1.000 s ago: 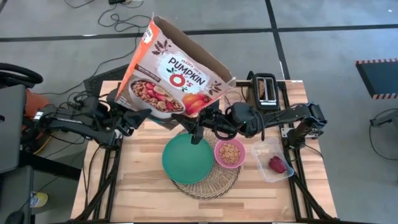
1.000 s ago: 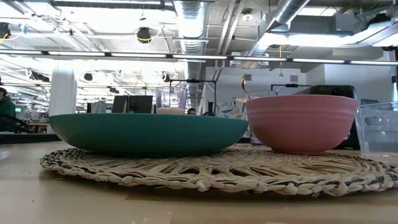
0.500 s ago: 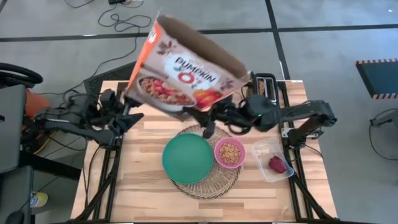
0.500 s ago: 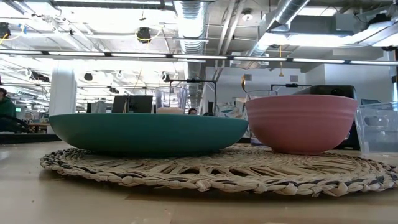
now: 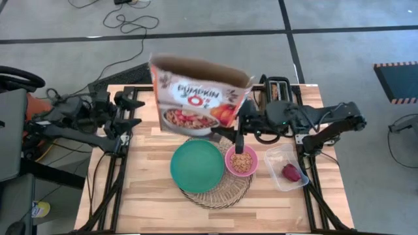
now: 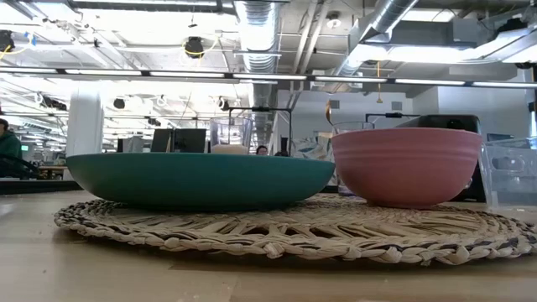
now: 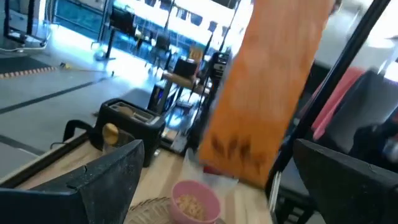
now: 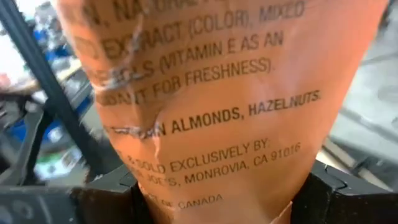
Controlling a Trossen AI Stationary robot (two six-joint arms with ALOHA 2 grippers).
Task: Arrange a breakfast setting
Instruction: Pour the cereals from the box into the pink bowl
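The orange-white cereal box point(image 5: 199, 94) hangs in the air over the table's far middle, open end up, and my right gripper point(image 5: 239, 124) is shut on it. My left gripper point(image 5: 130, 112) is open and empty near the table's far left, apart from the box. The teal plate point(image 5: 197, 166) and the pink bowl point(image 5: 241, 160), with cereal in it, rest on the round straw mat point(image 5: 221, 193). The red fruit point(image 5: 291, 172) lies in the clear tub point(image 5: 285, 156). A clear glass point(image 6: 231, 134) shows behind the plate in the low view. My right gripper pinches the box at its narrow orange side panel point(image 8: 211, 155), low on the box's right edge, one finger on either broad face. The fingers come level from the table's right. The panel is creased there. The box is lifted clear and stands roughly upright.
The black toaster point(image 5: 279, 91) stands at the far right, just behind my right arm. The clear tub sits right of the mat. Bare wood lies along the table's left and near sides.
My right gripper has carried the box toward the table's right and turned it from a rightward tilt to nearly upright. My left gripper has drawn back from the box toward the table's far left.
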